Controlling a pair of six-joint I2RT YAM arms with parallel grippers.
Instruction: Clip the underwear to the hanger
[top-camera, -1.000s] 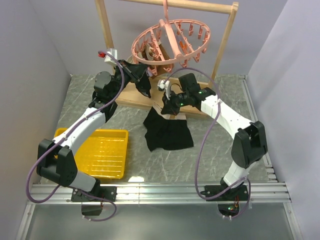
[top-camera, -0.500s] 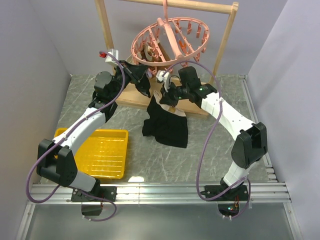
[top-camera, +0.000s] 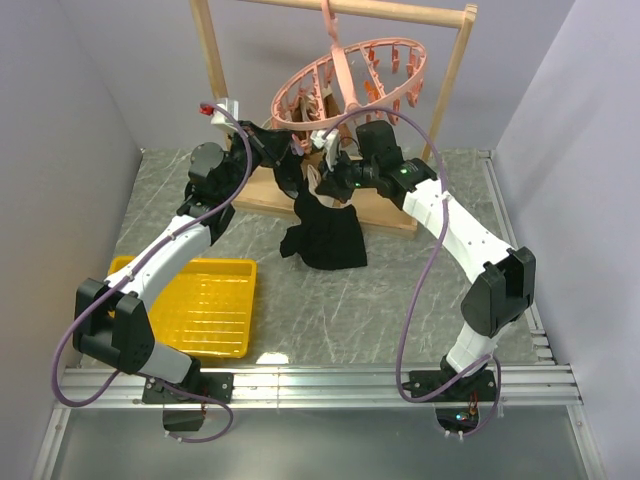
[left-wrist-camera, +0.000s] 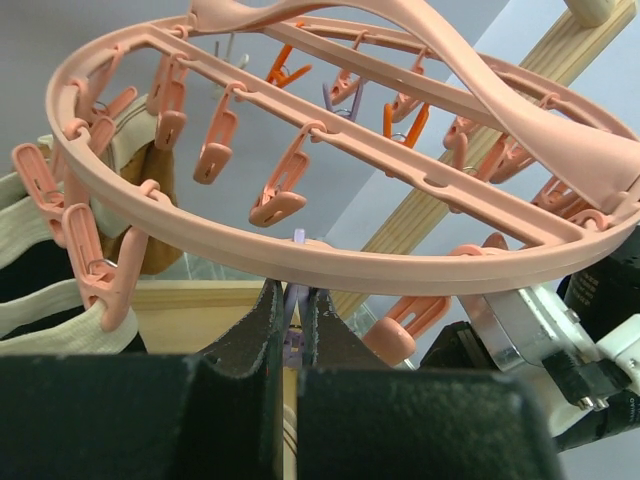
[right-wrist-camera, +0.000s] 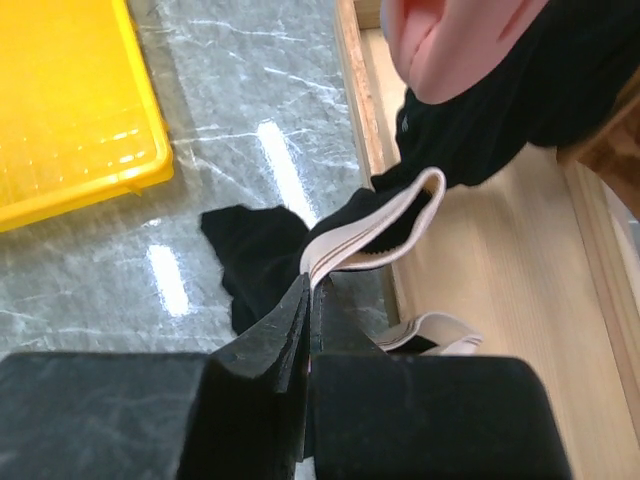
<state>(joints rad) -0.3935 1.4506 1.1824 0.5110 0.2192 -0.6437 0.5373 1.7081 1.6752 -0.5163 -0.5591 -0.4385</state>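
Note:
The salmon-pink hanger (top-camera: 352, 82) hangs tilted from the wooden rack, its ring (left-wrist-camera: 330, 245) filling the left wrist view with pegs dangling from it. My left gripper (top-camera: 290, 148) sits just under the ring's near edge, shut on a small lilac peg (left-wrist-camera: 297, 312). The underwear (top-camera: 326, 236) hangs in the air as a black bundle below my right gripper (top-camera: 325, 184). That gripper (right-wrist-camera: 313, 285) is shut on the tan-pink waistband (right-wrist-camera: 372, 236), with the black fabric (right-wrist-camera: 255, 250) drooping toward the table.
Another dark garment with a cream band (left-wrist-camera: 40, 245) is clipped at the ring's left side. The wooden rack frame (top-camera: 449, 80) and its base board (top-camera: 385, 212) stand behind the arms. A yellow tray (top-camera: 205, 300) lies front left.
My right gripper has lifted the underwear off the table, up and left toward the hanger. The hanger ring has tilted and swung right. The left gripper has stayed put.

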